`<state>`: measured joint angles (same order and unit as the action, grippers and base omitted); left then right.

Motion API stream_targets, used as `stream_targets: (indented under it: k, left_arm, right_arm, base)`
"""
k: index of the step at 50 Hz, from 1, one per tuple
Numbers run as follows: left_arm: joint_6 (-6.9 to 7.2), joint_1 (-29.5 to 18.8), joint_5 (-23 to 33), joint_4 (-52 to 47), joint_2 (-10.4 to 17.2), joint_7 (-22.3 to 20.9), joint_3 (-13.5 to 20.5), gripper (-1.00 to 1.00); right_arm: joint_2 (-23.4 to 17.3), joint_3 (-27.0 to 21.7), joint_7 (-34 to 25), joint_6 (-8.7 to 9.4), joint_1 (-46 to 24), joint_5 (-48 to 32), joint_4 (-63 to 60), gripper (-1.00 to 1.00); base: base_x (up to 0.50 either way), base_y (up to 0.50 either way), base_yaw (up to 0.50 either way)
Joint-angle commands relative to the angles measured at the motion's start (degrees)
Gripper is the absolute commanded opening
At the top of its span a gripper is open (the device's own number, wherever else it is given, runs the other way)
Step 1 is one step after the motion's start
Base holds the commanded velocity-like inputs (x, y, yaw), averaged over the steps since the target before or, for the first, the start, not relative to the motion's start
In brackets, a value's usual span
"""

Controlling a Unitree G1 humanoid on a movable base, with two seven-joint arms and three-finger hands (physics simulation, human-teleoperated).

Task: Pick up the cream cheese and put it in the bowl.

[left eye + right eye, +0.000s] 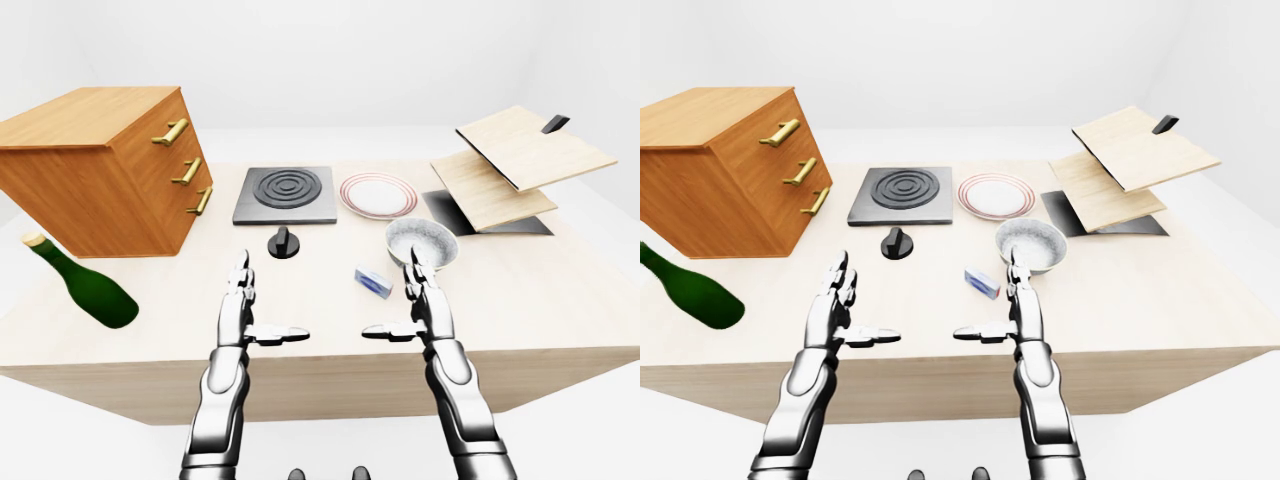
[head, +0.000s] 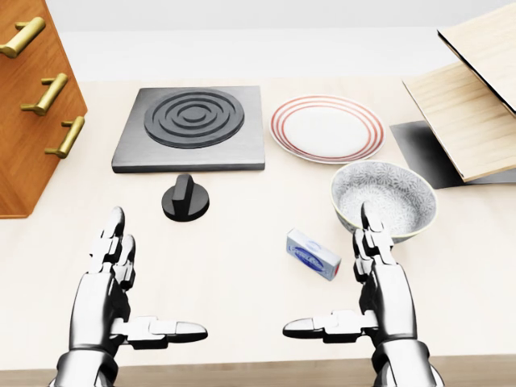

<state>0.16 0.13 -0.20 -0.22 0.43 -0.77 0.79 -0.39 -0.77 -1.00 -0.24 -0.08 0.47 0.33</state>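
Both hands are open and empty. The cheese (image 2: 313, 254) lies just left of the right hand (image 2: 379, 282) fingers; the bowl (image 2: 384, 198) sits beyond them. Approach leftward, grip the long sides squarely.

wooden drawer cabinet (image 1: 100, 170), green bottle (image 1: 85, 285), stove plate (image 2: 193, 127), plate (image 2: 327, 129)

Glossy silver segmented arms, three-jointed metal fingers (image 2: 109, 234).
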Motion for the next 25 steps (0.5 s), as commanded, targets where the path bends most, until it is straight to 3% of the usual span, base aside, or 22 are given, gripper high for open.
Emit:
stream_targets:
  k: [1,10,17,25]
  left_arm:
    - [0.45,0.18,0.20,-0.10,0.63,-1.05,1.11,1.00]
    - [1.27,0.88,0.38,-1.65,0.62,-1.15,1.08,1.00]
    - [0.88,1.01,0.86,-1.51,0.55,-1.07,0.97,1.00]
    - [1.23,1.56,0.88,-2.69,0.50,-1.15,0.90,1.00]
  right_arm:
    - [-0.49,-0.98,-2.05,-0.68,0.05,1.06,0.59,1.00]
    - [-0.47,-0.87,-1.98,-1.41,-0.06,0.77,0.98,1.00]
    - [-0.45,-0.85,-1.52,0.19,-0.63,0.74,1.91,1.00]
    - [-0.50,-0.88,-1.26,0.49,-0.86,0.59,2.32,1.00]
  base:
    - [0.00,0.00,0.00]
    - [0.00,0.00,0.00]
    - [0.00,0.00,0.00]
    - [0.00,-0.31,0.00]
